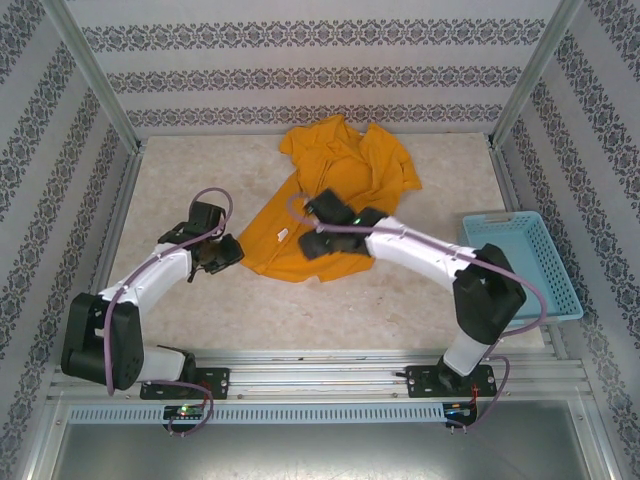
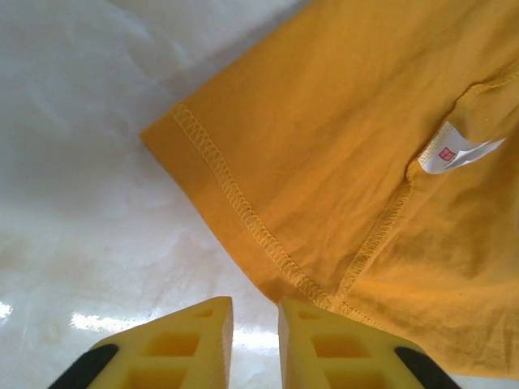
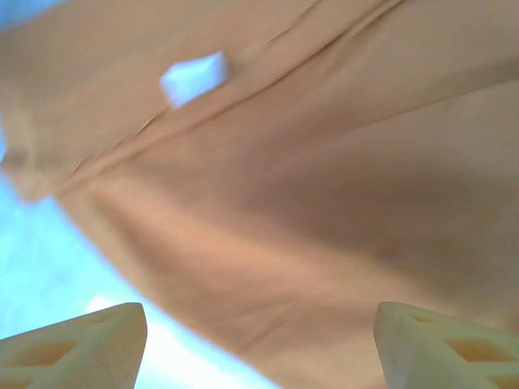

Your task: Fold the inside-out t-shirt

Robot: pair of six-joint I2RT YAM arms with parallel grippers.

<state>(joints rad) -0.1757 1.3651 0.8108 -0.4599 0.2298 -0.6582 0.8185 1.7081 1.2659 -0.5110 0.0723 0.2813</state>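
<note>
Across the table (image 1: pixel 400 290), t-shirt (image 1: pixel 340 165) runs diagonally, hem (image 2: pixel 243 215) near-left; left claw (image 2: pixel 255 312), right claw (image 3: pixel 261 316) released.

text log | white tag (image 2: pixel 450 150) on t-shirt (image 2: pixel 324 162) | small red square mark | lettering unreadable

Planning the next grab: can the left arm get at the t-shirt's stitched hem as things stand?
Probably yes: the left gripper hangs just short of the t-shirt's hem, slightly open, with bare table between and nothing covering that edge.

Damask-striped walls (image 1: pixel 300 75), pale marbled tabletop (image 1: pixel 330 310).
</note>
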